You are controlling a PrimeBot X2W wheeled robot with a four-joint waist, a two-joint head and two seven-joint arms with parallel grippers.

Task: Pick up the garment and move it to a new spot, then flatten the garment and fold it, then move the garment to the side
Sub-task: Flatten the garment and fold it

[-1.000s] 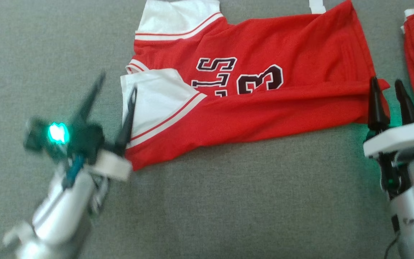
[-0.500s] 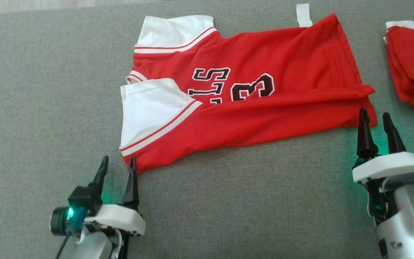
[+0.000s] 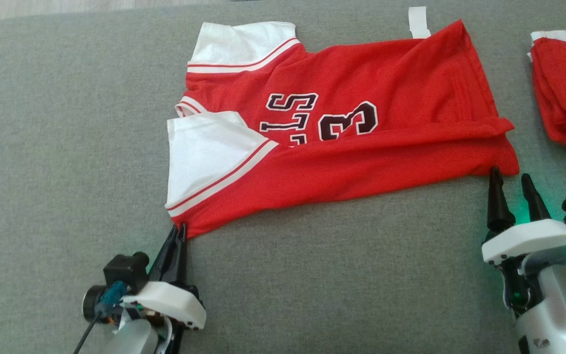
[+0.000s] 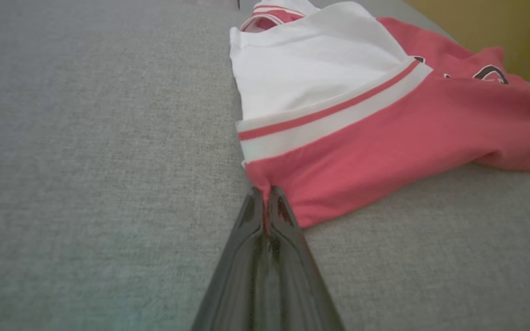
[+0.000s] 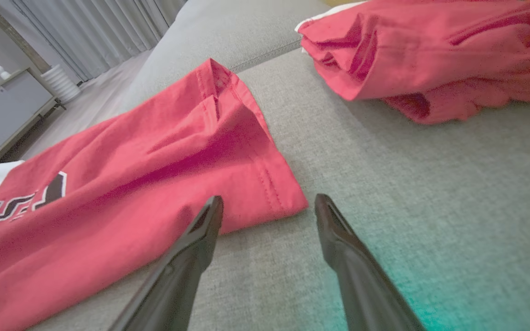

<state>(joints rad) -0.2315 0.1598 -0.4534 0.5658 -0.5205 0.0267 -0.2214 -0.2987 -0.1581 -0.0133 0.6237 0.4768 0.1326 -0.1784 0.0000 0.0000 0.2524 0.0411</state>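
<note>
The garment (image 3: 361, 147) is a red jersey with white sleeves and dark lettering, lying folded lengthwise on a grey cushion. My left gripper (image 3: 179, 230) sits at its near left corner, fingers pressed together. In the left wrist view the left gripper (image 4: 265, 195) pinches the red corner of the garment (image 4: 384, 128). My right gripper (image 3: 510, 174) stands open at the near right corner, its left fingertip touching the hem. In the right wrist view that corner of the garment (image 5: 154, 151) lies just ahead of the right gripper (image 5: 267, 202), between its spread fingers.
A second red garment (image 3: 565, 93) lies bunched at the far right, close to my right arm; it also appears in the right wrist view (image 5: 430, 59). A white strip (image 3: 418, 22) lies at the jersey's far edge. Grey cushion (image 3: 67, 147) spreads to the left and front.
My left gripper came back to the jersey's near left corner and closed its fingers on it. The right gripper stays open at the right corner, slightly nearer to me.
</note>
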